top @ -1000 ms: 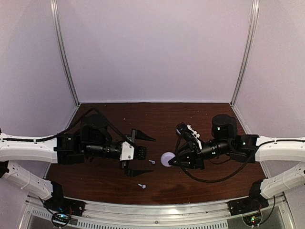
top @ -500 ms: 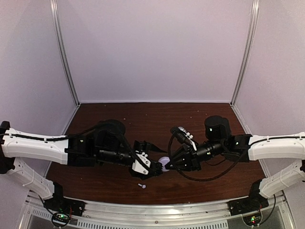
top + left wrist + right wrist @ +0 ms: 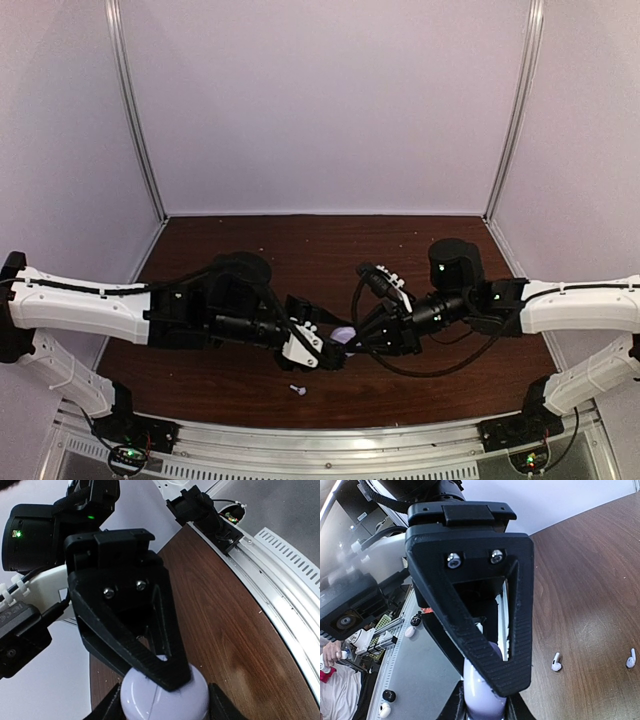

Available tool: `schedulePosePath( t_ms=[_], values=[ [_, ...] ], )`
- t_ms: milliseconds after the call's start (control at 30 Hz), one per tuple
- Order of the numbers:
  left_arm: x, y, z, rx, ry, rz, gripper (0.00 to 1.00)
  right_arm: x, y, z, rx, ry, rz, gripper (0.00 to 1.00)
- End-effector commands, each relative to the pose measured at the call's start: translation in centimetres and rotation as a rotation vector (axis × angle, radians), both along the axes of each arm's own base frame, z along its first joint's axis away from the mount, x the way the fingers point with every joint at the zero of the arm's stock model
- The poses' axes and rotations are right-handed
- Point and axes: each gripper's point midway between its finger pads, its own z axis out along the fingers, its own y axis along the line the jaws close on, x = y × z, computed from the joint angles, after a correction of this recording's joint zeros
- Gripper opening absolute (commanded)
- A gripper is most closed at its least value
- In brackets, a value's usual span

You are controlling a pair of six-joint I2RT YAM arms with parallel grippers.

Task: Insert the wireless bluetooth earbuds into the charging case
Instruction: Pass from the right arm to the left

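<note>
The case [image 3: 343, 334] sits between the two grippers where they meet. It is a small, round, glossy puck, pale lavender-white. In the left wrist view a thin line runs across its face, and in the right wrist view it shows edge-on as a narrow pale band.

The right gripper [image 3: 358, 340] is clamped on the case, its jaws mostly closed, with one black ribbed finger lying flat over the top. The left gripper [image 3: 325, 350] comes at the case from the opposite side with its jaws about half-closed. One finger stands close against each side of the case. I cannot tell whether they press on it or only flank it. The case hangs well above the table [image 3: 420, 385].

The earbuds are outside the case, on the dark wood. Each is tiny and whitish, with a rounded head and a short stem. One earbud [image 3: 556, 662] lies well below the case, to one side. A second earbud [image 3: 631, 658] lies farther from the case on the same side, and the two are apart. From above, only one earbud shows, left of the case and toward the arms' bases.
</note>
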Motion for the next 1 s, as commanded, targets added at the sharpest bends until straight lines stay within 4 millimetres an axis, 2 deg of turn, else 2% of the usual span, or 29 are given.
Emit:
schedulePosePath(
  t_ms=[0,67,133,267,400,633,767,967],
  values=[
    [0.6,-0.6,1.7,-0.054,-0.032,0.024,0.38,0.1,0.2,1.6,0.038,-0.008,0.011,0.23],
    [1.2,-0.7,2.6,-0.110,-0.028,0.071,0.34,0.2,0.2,2.0,0.052,-0.017,0.004,0.30],
    [1.4,-0.7,3.5,-0.167,-0.012,0.093,0.33,0.5,0.2,2.5,0.073,-0.029,-0.015,0.41],
    [2.6,-0.2,5.5,-0.295,0.005,0.181,0.30,1.2,-0.1,3.7,0.135,-0.030,-0.057,0.48],
    [2.9,0.3,7.5,-0.413,0.022,0.213,0.29,2.2,-0.7,5.4,0.236,-0.020,-0.113,0.49],
    [4.8,1.0,9.2,-0.517,-0.039,0.321,0.29,3.4,-0.7,8.1,0.396,-0.007,-0.166,0.46],
    [5.3,0.5,9.4,-0.526,-0.067,0.337,0.28,3.6,-0.4,8.8,0.442,0.007,-0.154,0.43],
    [5.4,-0.2,9.3,-0.527,-0.076,0.328,0.25,3.6,-0.3,8.5,0.445,0.019,-0.148,0.36]
  ],
)
